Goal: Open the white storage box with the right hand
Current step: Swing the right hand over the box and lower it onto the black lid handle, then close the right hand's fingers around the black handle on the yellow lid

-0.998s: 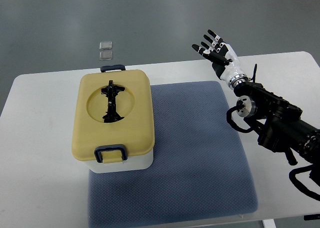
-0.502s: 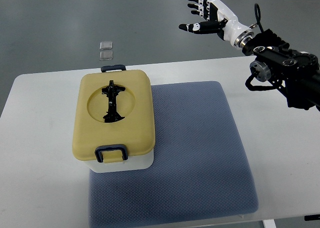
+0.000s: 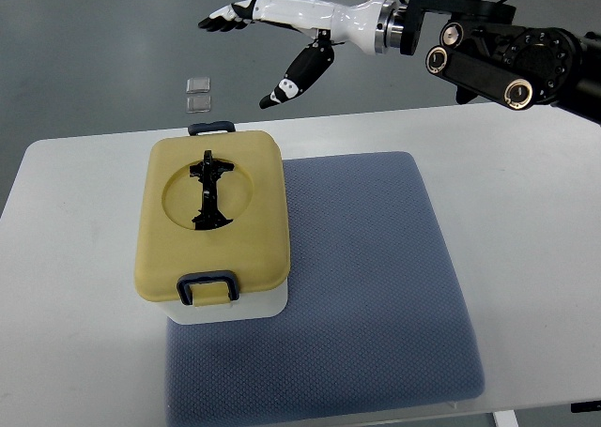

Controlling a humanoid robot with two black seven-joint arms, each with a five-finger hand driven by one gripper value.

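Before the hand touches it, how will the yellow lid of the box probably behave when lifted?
The yellow lid looks like moulded plastic, so probably stiff and light. Both dark latches appear closed, so it may resist until released. The right hand is open, above and beyond it.

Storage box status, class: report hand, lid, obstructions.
Right hand open, above and beyond the box. Storage box lid shut, latches down. Nothing in the way.
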